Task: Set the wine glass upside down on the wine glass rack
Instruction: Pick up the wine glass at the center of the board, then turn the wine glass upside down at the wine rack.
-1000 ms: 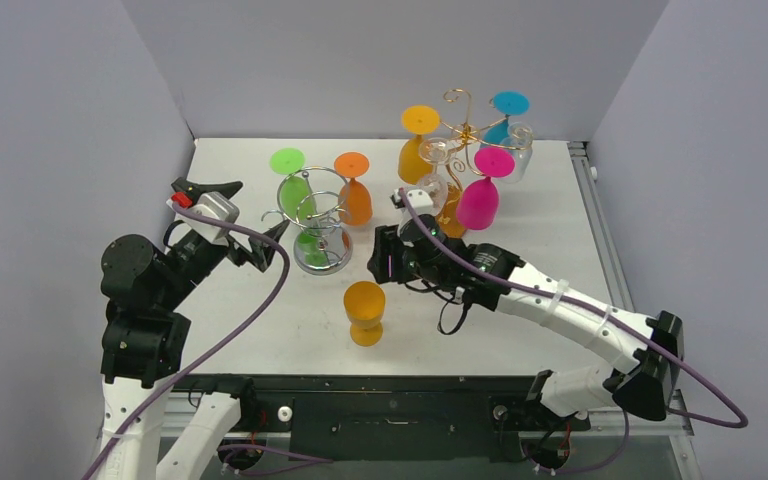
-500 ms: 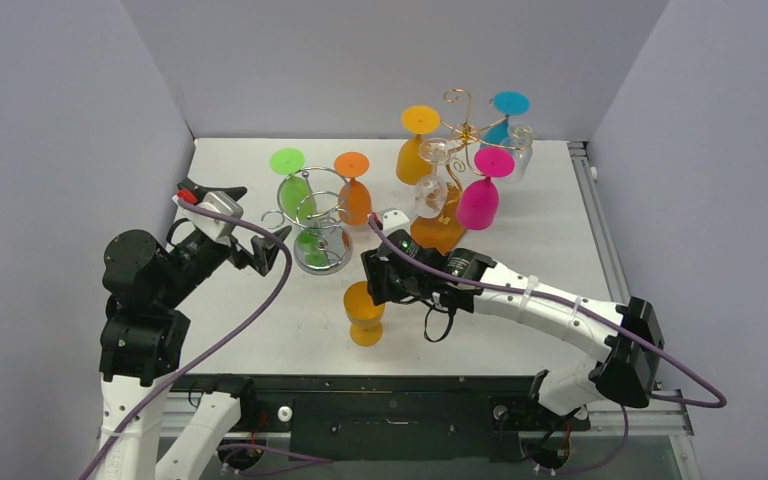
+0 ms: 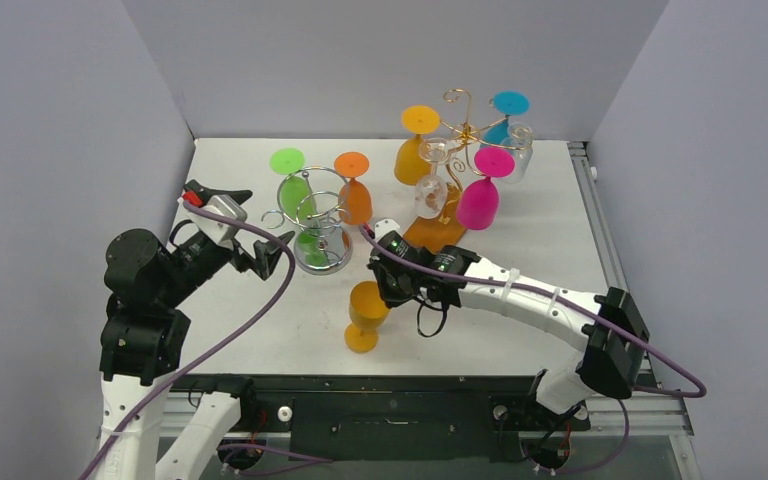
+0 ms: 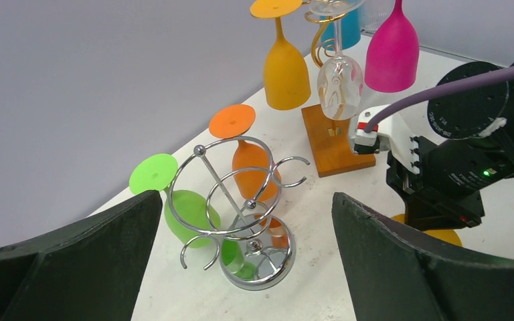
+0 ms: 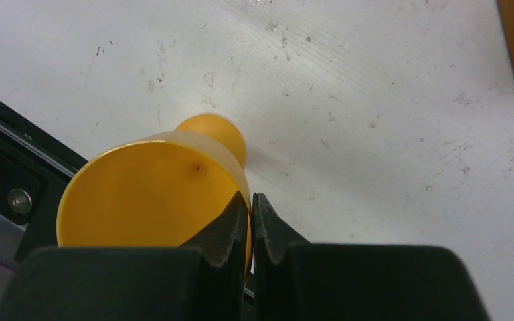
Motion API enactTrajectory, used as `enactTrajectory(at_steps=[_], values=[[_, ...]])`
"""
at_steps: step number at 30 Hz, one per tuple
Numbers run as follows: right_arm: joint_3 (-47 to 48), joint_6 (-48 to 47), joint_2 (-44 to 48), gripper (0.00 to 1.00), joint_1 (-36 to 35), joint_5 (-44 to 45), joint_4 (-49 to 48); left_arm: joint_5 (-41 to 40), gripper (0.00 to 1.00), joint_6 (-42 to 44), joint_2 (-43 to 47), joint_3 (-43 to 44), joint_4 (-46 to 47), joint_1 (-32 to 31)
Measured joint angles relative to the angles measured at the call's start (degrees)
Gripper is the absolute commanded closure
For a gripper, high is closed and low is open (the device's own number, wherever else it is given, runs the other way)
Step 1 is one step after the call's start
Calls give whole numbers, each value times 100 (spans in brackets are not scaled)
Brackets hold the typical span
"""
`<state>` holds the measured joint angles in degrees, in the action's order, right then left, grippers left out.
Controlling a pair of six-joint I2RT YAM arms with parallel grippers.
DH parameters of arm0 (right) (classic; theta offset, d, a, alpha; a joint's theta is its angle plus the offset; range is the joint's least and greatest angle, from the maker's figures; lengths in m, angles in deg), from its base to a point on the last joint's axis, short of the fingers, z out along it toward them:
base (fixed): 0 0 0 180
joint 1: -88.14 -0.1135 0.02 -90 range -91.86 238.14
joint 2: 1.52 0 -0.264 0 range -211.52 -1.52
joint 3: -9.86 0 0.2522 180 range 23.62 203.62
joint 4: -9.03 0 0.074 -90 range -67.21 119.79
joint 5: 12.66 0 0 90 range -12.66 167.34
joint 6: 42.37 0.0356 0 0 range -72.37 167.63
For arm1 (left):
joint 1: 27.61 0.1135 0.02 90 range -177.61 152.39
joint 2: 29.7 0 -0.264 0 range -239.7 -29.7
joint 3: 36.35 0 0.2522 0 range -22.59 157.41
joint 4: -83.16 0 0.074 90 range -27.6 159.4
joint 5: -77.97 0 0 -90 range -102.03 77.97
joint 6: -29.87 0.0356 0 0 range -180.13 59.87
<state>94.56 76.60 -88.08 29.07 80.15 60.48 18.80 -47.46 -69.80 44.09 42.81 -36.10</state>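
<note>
Firmly closed, right gripper (image 5: 249, 200) pinches rim of yellow wine glass (image 5: 154, 194), one finger inside bowl, one outside. Glass mouth-up, foot toward table (image 3: 540, 230), near middle front, in front of silver wire rack (image 3: 318, 228) and apart from it. Silver rack holds green glass (image 3: 298, 195) and orange glass (image 3: 356, 205) hanging upside down. Left gripper (image 4: 245, 200) spread wide, empty, just left of silver rack. Gold rack (image 3: 465, 125) with more hanging glasses at back, right of centre.
</note>
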Motion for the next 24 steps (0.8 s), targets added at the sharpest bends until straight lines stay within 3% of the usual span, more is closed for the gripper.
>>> enactTrajectory(at_steps=[6, 15, 19, 24], values=[[66, -157, 415, 100, 361, -26, 138, 160, 3, -138, -76, 2, -46, 0], [170, -186, 2835, 100, 535, 577, -809, 726, 1, -382, -210, -52, -188, 0], [66, 42, 3134, 100, 483, 977, -1635, 935, 0, -472, -208, -160, -186, 0], [42, 188, 2839, 100, 188, 1233, -2439, 1010, 0, -566, -295, -210, -195, 0]])
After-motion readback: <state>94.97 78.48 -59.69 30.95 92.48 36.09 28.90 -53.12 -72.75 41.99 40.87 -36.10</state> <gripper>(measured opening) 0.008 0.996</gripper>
